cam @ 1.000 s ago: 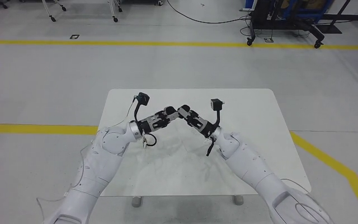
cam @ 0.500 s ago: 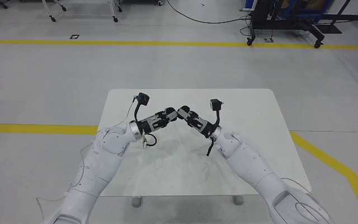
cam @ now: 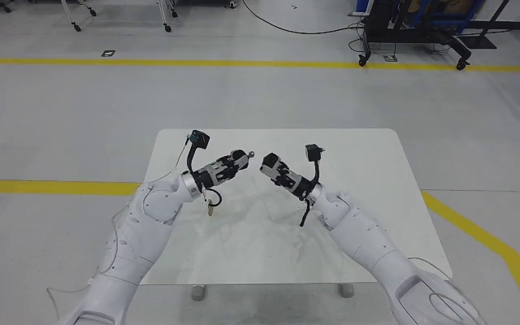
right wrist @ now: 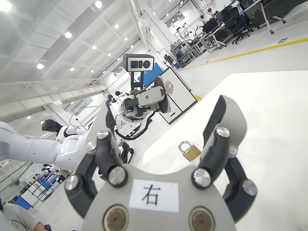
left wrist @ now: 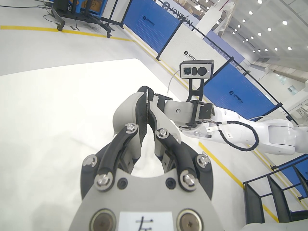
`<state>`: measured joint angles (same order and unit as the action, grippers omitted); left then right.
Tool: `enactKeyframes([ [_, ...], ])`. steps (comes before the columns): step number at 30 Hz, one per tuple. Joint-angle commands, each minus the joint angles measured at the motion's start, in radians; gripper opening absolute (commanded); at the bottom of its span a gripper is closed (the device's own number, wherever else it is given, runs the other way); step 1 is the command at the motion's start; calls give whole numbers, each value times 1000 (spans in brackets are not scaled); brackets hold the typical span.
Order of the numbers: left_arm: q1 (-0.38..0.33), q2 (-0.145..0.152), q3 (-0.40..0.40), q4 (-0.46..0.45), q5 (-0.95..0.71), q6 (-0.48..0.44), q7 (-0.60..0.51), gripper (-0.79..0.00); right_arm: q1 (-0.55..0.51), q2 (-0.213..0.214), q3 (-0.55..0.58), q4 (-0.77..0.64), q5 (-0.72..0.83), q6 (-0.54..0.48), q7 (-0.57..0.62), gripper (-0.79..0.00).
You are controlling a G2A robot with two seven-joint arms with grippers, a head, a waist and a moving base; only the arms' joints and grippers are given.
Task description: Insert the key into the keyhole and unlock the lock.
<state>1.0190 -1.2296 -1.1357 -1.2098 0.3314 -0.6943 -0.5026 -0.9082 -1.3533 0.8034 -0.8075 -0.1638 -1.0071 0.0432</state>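
left gripper [cam: 240, 157] hung above table [cam: 366, 162], clamped on key [left wrist: 146, 96]; right gripper [cam: 267, 165] faced it, fingers spread (lock [right wrist: 189, 151] lay on table)

The left gripper [cam: 242, 157], clamped on the key [right wrist: 169, 87], has been drawn away from the right gripper [cam: 266, 165]; the tips no longer meet.

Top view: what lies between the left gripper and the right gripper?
The key's head and bare table, in the top view, between the left gripper, shut on the key, and the open right gripper.

The padlock [right wrist: 189, 151] lies on the table [right wrist: 264, 109]; the key [left wrist: 146, 96] sits in the left tool [left wrist: 147, 104].
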Motion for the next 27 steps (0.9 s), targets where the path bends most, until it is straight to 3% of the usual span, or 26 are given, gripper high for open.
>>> enactKeyframes([
  [1,12,1,7,-24,7,-3,-4,-785,9,7,-2,-13,-64,36,63,0],
  [5,15,4,14,-33,3,5,-49,-785,41,40,32,10,-83,29,249,0],
  [14,-5,14,48,-25,-96,-118,-218,-785,18,123,91,-90,122,-5,707,0],
  [16,-11,17,60,-24,-103,-138,-258,-785,6,136,101,-111,173,-5,762,0],
  [17,-14,18,65,-26,-98,-147,-270,-785,1,141,100,-118,187,-5,765,-52],
  [18,-15,19,72,-30,-97,-161,-280,-785,-2,146,97,-125,199,-5,765,-166],
  [19,-17,20,77,-32,-96,-172,-288,-785,-4,150,94,-130,213,-5,765,-394],
  [27,-27,24,107,-33,-86,-181,-304,-785,-3,180,60,-168,283,-5,765,-554],
])
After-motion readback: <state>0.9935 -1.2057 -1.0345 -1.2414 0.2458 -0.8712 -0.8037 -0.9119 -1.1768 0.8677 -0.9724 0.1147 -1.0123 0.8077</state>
